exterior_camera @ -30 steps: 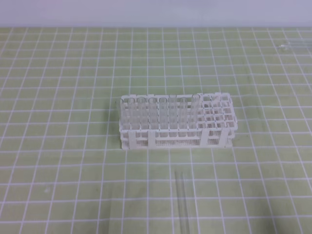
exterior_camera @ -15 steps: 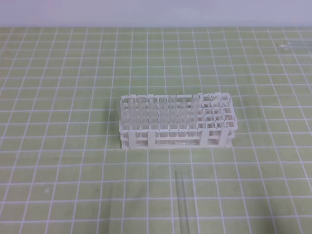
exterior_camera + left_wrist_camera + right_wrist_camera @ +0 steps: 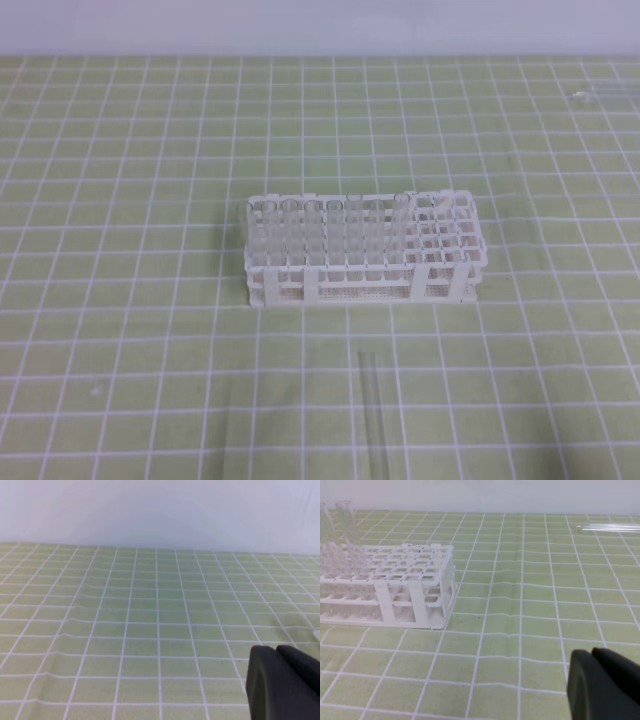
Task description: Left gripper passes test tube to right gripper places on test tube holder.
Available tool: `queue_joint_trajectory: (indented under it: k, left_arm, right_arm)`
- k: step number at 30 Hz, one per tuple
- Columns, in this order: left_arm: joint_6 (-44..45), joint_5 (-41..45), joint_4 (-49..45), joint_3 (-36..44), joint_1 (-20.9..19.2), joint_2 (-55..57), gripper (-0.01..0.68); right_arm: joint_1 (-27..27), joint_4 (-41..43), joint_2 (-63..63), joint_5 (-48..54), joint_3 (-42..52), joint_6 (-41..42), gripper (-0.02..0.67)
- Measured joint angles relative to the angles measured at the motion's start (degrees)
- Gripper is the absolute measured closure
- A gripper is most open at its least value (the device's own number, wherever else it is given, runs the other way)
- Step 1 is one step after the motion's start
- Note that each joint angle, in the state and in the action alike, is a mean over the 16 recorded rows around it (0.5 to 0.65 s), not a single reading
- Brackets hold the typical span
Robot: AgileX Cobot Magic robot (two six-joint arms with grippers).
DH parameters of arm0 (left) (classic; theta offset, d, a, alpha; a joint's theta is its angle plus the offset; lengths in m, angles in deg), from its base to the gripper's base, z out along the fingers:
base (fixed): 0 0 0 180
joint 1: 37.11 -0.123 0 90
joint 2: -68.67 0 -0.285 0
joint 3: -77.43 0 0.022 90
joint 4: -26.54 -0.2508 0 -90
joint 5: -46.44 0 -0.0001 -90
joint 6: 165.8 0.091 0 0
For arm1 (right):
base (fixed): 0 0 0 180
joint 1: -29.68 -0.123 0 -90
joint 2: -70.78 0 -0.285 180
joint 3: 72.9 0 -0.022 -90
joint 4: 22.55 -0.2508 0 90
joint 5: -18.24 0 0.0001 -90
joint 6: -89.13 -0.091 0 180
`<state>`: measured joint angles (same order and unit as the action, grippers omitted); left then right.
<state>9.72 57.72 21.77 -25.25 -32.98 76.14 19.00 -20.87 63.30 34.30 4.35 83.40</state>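
We see the white test tube holder [image 3: 362, 252] standing mid-counter on the green gridded mat [image 3: 120, 200], its left part filled with upright clear tubes [image 3: 325, 235] and its right holes bare, while one test tube [image 3: 374, 415] lies flat on the mat just in front of it, running to the near edge. Another loose tube [image 3: 609, 528] lies far off at the back right, well apart from the rack. Neither arm shows from above, and of the left gripper [image 3: 282, 682] and right gripper [image 3: 602, 685] we catch only a black corner in each wrist view, so we cannot tell how their fingers stand.
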Motion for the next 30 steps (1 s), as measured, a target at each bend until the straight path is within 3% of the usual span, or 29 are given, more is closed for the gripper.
queue_joint_trajectory:
  k: [9, 25, 30]
  left_arm:
    - [-0.1, -1.8, 2.9, 0.2, 0.0, -0.4, 0.676]
    - [-6.3, -14.2, 28.8, 0.3, 0.1, -1.0, 0.675]
    - [-9.5, -10.9, 31.1, -2.0, 0.1, -0.6, 0.675]
  right_arm:
    - [0.0, 0.0, 0.0, 0.0, 0.0, 0.0, 0.666]
    - [-0.1, 0.0, 0.0, 0.0, 0.0, 0.1, 0.666]
    - [-0.1, 0.0, 0.0, 0.0, 0.0, 0.1, 0.666]
